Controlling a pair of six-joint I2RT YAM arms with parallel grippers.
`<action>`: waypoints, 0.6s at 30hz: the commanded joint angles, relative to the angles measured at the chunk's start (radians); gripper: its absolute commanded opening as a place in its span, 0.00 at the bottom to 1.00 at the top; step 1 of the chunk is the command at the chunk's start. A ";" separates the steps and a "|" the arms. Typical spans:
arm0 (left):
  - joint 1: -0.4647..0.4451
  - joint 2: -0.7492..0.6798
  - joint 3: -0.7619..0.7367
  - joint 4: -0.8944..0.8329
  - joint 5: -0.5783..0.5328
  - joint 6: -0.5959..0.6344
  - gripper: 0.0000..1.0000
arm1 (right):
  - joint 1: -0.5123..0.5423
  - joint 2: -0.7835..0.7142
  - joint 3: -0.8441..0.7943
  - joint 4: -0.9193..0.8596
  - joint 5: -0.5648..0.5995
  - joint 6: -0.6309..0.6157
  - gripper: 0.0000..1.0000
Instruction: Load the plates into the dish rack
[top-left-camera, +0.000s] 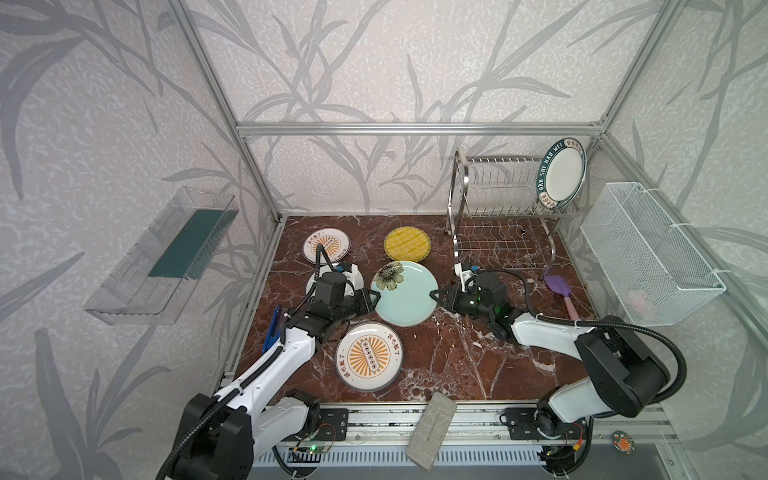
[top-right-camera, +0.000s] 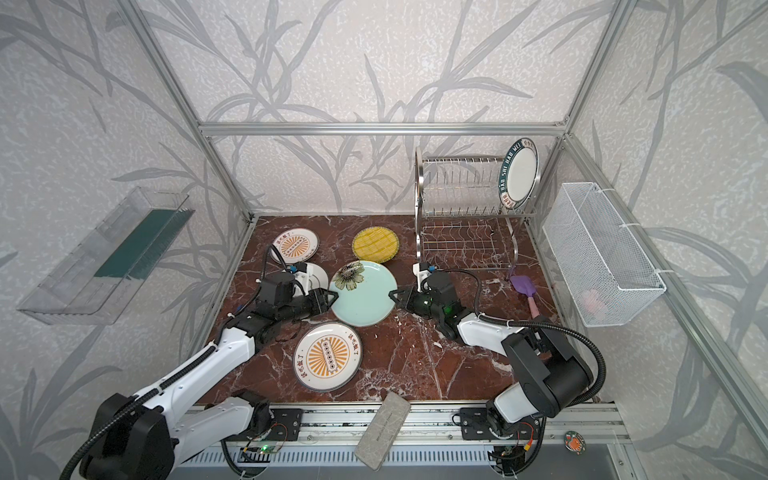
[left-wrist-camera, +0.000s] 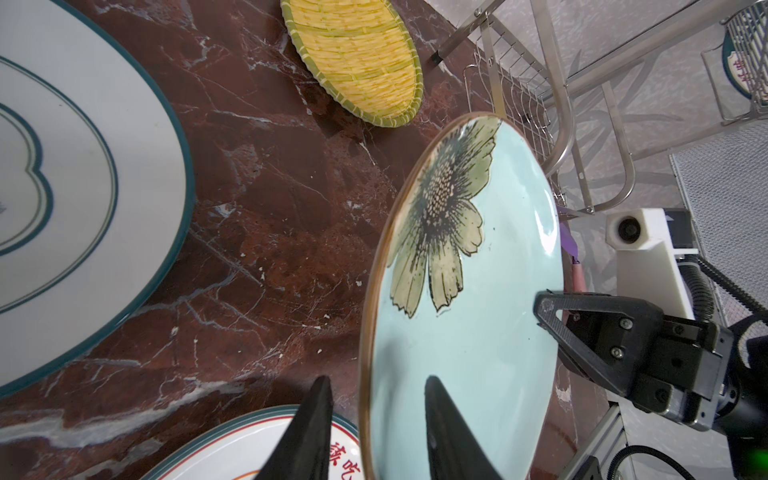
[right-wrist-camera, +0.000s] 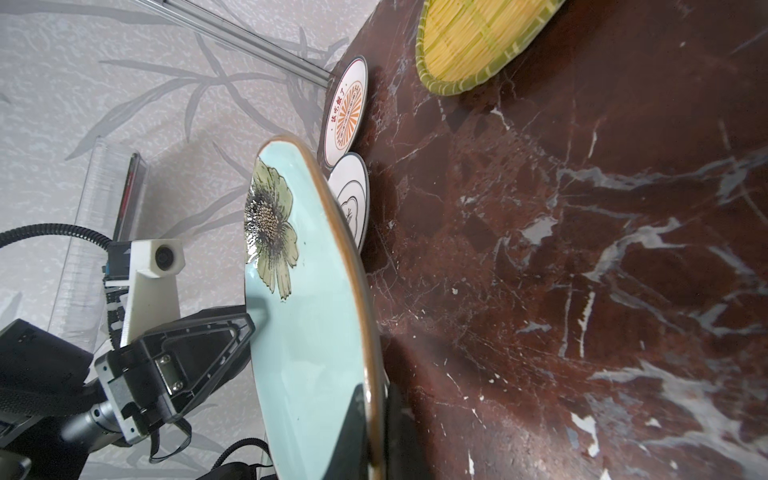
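- Ceramic in mint plate (top-left-camera: 405, 297): stiff, slick, breakable; best pinched at rim, opposite sides.
- Held off tabletop (top-left-camera: 457, 365), well short of dish rack (top-left-camera: 498, 208).
- Right gripper (right-wrist-camera: 374, 399) clamped on rim; left gripper (left-wrist-camera: 376, 382) part-open, astride rim.
- Visible only from left wrist: slack in that hold.

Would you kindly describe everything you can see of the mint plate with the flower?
The mint plate is round, glossy and ceramic-looking, pale mint with a thin brown rim and a dark-centred olive flower printed near one edge. It appears lifted off the marble table, roughly level, mid-workspace. The right end effector is clamped on its rim. The left end effector straddles the opposite rim with its jaws apart, seemingly not gripping.
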 joint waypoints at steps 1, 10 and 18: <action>0.006 -0.006 -0.013 0.028 0.018 -0.014 0.34 | -0.002 -0.044 0.059 0.179 -0.051 0.032 0.00; 0.005 -0.002 -0.025 0.060 0.035 -0.030 0.24 | -0.002 -0.029 0.051 0.203 -0.044 0.036 0.00; 0.006 0.003 -0.048 0.116 0.063 -0.046 0.09 | -0.003 -0.025 0.039 0.232 -0.038 0.047 0.00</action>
